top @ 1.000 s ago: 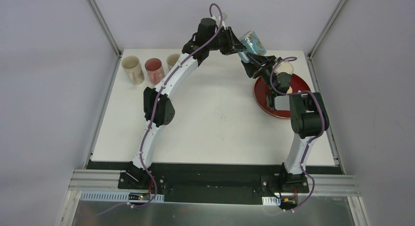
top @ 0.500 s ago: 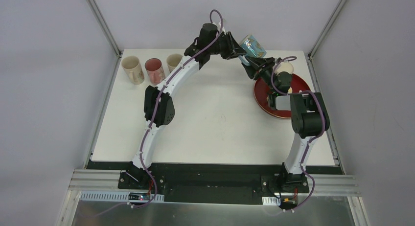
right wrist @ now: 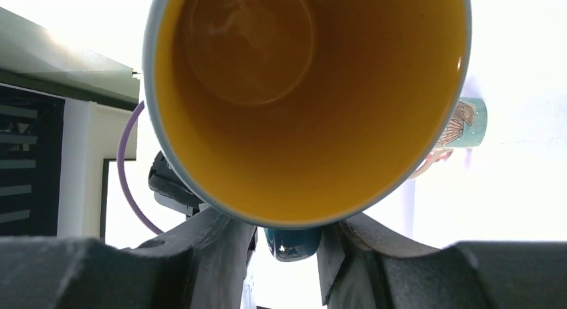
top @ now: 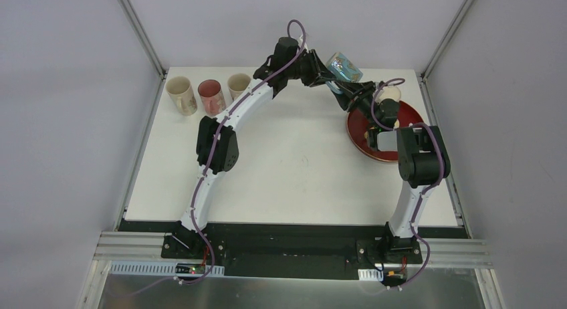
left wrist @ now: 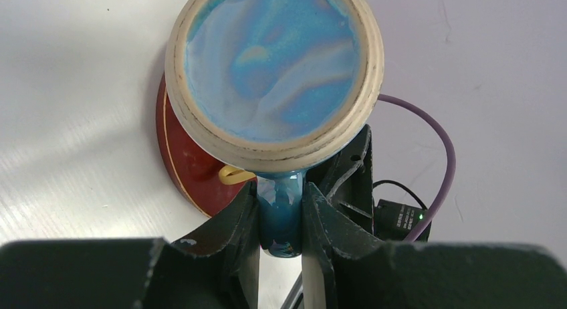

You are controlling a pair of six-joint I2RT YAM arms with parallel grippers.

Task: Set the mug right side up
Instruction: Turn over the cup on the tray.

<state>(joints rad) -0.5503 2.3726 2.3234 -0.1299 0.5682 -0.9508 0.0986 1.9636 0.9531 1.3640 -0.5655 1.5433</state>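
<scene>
Mug point(top: 342, 66) is airborne over the table's point(top: 281, 162) far edge. Left gripper point(left wrist: 281, 212) clamps its handle. Right gripper point(right wrist: 289, 237) flanks the same handle, grip unclear. Likely glazed ceramic: rigid, slick, breakable, so hold the handle.

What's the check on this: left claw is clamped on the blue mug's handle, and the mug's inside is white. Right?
One thing is off: the inside of the mug is yellow, not white. The right wrist view looks straight into it. The rest stands: in the left wrist view the left claw is clamped on the blue handle.
</scene>
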